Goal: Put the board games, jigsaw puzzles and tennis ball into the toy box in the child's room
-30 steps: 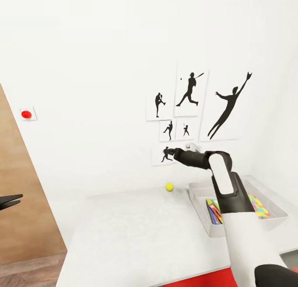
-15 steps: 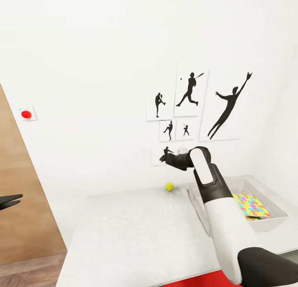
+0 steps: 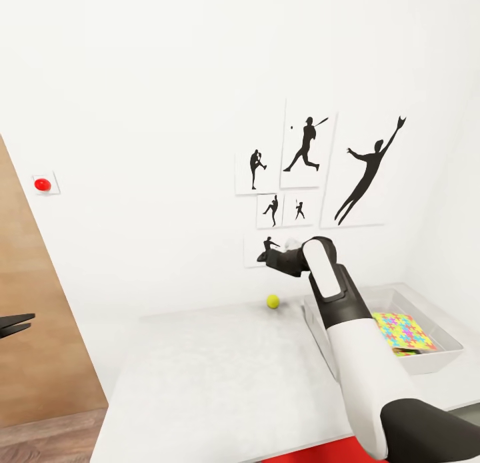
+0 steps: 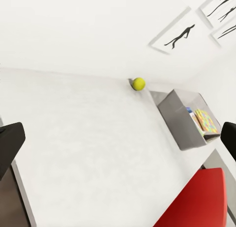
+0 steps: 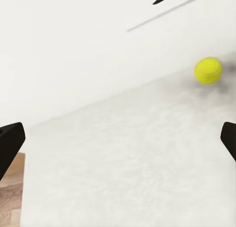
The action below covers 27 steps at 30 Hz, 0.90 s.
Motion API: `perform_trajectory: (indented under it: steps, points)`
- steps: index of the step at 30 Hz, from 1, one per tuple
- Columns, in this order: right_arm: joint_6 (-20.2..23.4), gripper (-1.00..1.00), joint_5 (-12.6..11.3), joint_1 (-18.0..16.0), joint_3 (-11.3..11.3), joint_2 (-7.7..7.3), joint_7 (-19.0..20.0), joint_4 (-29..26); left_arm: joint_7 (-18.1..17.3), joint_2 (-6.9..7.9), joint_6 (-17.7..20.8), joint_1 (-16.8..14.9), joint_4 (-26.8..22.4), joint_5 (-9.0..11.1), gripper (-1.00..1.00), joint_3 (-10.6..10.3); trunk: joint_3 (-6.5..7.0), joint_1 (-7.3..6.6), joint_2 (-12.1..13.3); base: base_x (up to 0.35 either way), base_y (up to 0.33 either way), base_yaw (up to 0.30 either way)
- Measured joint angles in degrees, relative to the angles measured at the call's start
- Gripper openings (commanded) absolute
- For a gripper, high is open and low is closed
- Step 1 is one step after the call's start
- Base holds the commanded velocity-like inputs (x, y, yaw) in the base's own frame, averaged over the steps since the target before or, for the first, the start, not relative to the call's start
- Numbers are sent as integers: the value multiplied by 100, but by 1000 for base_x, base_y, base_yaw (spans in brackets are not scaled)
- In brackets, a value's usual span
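The tennis ball (image 3: pixel 273 301) lay on the table (image 3: pixel 220 376) by the wall, left of the toy box (image 3: pixel 433 356). The right gripper (image 3: pixel 267 256) hung above it, apart, fingers spread wide and empty.

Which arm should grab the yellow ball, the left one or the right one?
Probably the right. The right gripper hangs open above the tennis ball, beside the toy box. The left gripper sits far off past the table edge.
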Motion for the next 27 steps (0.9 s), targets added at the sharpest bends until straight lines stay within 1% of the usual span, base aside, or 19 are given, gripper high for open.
perform_trajectory:
  steps: [27]
  points:
    - [0,100,-4,42,7,2,-19,-14,0,6,-3,0,5,-4,100,0,0,0,0,0,0,0]
